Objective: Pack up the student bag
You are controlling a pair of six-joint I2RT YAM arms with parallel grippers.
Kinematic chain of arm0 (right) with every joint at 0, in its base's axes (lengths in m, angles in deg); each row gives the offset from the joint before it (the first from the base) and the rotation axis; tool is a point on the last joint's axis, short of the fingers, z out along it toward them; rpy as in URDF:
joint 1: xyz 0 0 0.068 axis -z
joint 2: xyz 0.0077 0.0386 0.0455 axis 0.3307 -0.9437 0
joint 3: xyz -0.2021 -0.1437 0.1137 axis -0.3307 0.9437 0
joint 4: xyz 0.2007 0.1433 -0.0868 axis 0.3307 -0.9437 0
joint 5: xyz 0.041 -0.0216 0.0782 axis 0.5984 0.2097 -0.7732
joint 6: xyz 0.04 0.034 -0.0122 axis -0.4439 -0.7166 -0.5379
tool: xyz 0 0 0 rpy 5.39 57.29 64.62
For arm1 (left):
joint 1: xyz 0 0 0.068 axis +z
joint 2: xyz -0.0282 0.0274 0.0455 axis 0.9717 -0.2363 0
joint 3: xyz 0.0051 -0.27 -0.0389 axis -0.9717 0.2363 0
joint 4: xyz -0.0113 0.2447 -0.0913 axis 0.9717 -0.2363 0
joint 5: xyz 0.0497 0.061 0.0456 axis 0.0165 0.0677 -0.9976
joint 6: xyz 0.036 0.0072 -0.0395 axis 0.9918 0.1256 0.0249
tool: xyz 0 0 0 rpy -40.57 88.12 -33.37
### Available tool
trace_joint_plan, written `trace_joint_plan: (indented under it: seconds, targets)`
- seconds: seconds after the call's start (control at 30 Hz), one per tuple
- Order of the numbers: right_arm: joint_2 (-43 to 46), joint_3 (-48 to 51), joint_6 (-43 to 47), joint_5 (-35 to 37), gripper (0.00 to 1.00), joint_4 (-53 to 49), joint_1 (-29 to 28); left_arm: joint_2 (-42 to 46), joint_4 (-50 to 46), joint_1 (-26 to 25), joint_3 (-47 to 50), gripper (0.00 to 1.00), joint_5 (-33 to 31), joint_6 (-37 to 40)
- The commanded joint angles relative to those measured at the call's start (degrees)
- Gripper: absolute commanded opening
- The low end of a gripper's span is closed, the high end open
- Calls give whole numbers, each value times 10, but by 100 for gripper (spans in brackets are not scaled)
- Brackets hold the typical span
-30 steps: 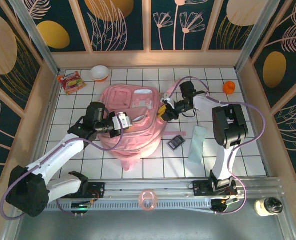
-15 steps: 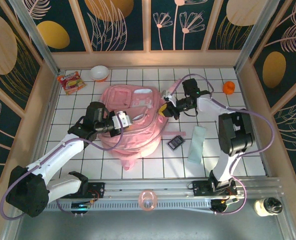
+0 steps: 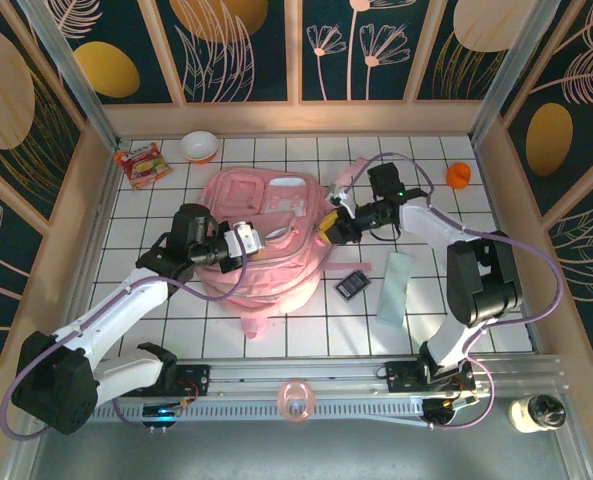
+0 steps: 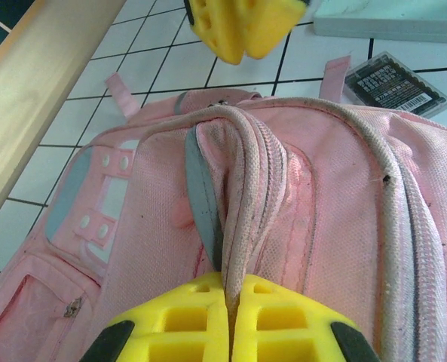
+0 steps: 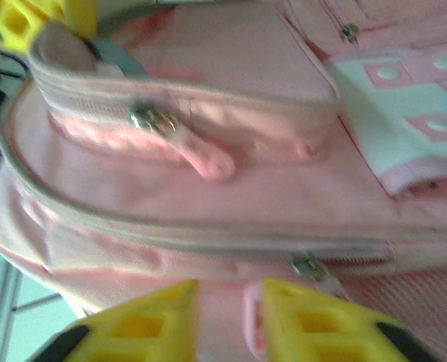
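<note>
Overhead, one student bag (image 3: 276,270) lies centrally on the table (image 3: 421,312); up close, left gripper (image 4: 231,305) pinches its ridge (right gripper (image 5: 227,320) stands parted).

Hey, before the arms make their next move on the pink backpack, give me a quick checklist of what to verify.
1. Left gripper clamped on a raised seam of the student bag: ok.
2. Right gripper holding the pink tab: not ok, jaws stand apart around it.
3. Main zipper opened: cannot tell.
4. Pale case and dark box lying on the tiles beside the bag, ready to pack: ok.
</note>
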Motion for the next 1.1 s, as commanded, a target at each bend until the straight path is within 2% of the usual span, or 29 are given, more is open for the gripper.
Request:
trace_joint_plan:
  seconds: [0.0, 0.13, 0.37, 0.5, 0.67, 0.8, 1.07]
  targets:
    - [0, 16, -14, 15, 36, 71, 24, 27, 67, 2, 3, 0, 45, -7]
    - [-54, -21, 29, -14, 44, 38, 23, 29, 67, 2, 4, 0, 50, -8]
    - [-98, -45, 57, -29, 48, 11, -1, 20, 72, 2, -2, 0, 54, -6]
    - [-111, -57, 76, -42, 45, -21, -10, 17, 75, 2, -3, 0, 49, -9]
    - [-90, -54, 98, -57, 35, -77, -14, 21, 78, 2, 4, 0, 31, -10]
    - [-75, -52, 70, -60, 27, -90, -13, 24, 80, 2, 5, 0, 31, -11]
    - [-120, -90, 46, -55, 35, -117, -1, 29, 86, 2, 7, 0, 42, -17]
